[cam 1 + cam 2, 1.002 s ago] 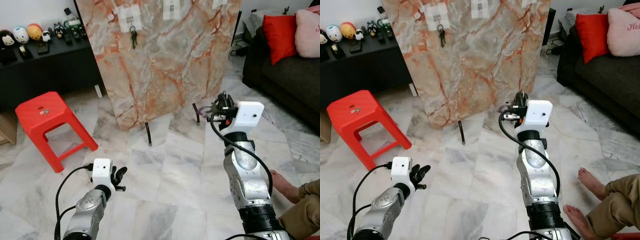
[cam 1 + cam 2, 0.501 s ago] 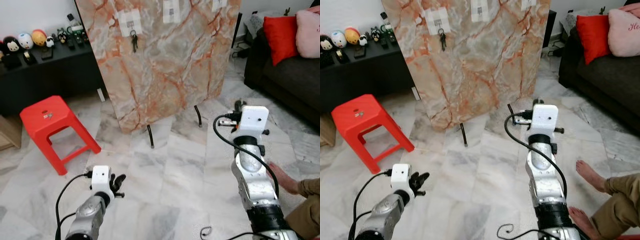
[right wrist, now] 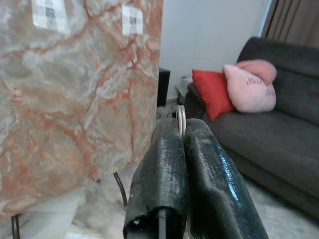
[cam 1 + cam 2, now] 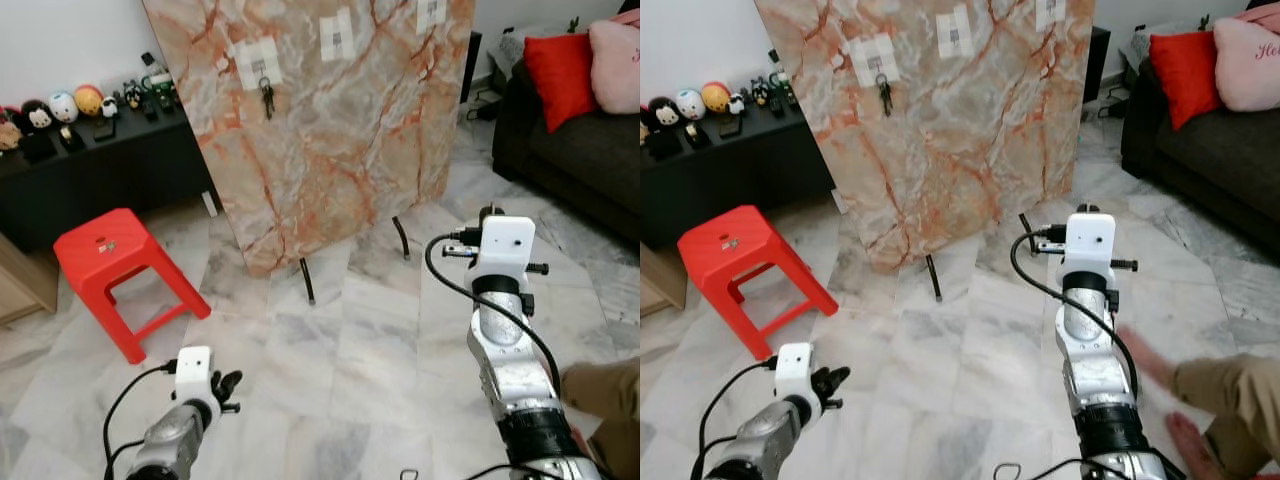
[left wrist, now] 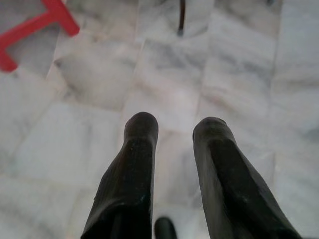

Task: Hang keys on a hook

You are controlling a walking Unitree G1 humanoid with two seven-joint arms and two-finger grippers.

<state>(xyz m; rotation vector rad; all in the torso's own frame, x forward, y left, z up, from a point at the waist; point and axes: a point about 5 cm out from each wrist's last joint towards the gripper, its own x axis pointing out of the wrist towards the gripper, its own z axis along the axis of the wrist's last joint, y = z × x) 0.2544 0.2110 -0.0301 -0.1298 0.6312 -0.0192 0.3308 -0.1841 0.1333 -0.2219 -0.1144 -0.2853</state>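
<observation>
- Right gripper [image 3: 182, 130] jaws pressed tight together on a thin metal key ring [image 3: 181, 118]; only the ring's edge pokes out above the tips, rest of the keys hidden. So the task's keys are in the right gripper, raised at chest height, about 3 o'clock in the head view.
- Handling, my read: light, rigid, smooth metal, so slippery. The ring is the right place to hold, but the dangling keys will swing and the ring can pivot between the pads. Keep the ring opening exposed above the tips so the hook can thread it.
- Marble board [image 4: 330, 120] leans on thin black legs at 12 o'clock, well apart from the gripper. It carries white hook patches: the left one already holds a key bunch [image 4: 266, 96], while the middle patch [image 4: 337, 35] and right patch [image 4: 431, 12] look free.
- Left gripper [image 5: 174, 124] hangs idle low at 7 o'clock, jaws narrowly apart, holding nothing.
- Around: red stool [image 4: 115, 265] at 9 o'clock, dark sofa [image 4: 580, 140] with cushions at 2 o'clock, person's leg [image 4: 1220, 385] at 4 o'clock.
- Floor path to the board looks open; watch the board's legs and the person.
</observation>
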